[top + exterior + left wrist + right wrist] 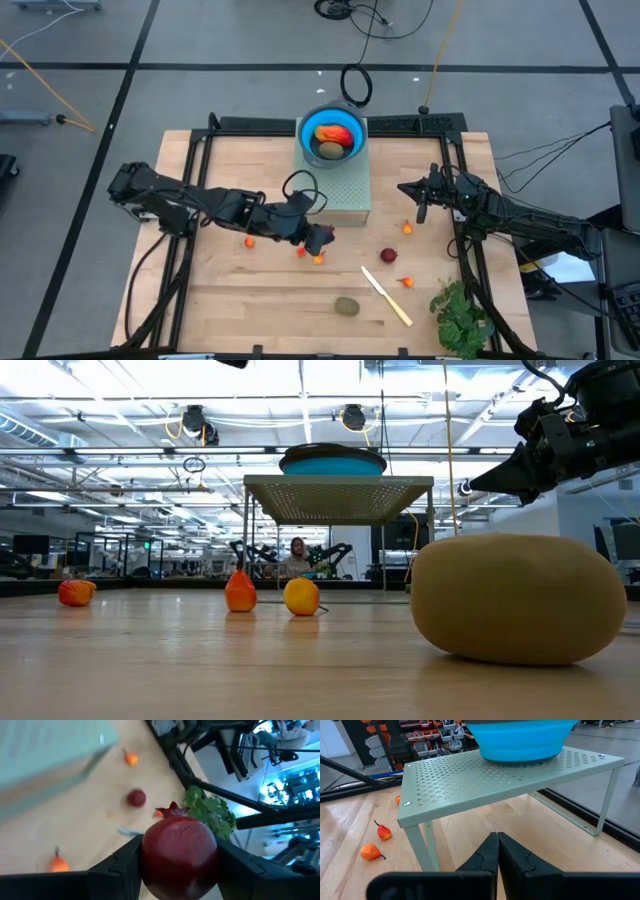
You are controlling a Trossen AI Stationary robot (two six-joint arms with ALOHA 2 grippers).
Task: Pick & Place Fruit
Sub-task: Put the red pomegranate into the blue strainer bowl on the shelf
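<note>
the dark red ball (179, 856) hides most of the cream knife (129, 832) behind it; the pale green shelf (47, 750) is blurred and cut off.

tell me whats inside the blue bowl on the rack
The blue bowl holds a red-orange fruit and a brown-green kiwi-like piece. Anything beneath them is covered.
</note>
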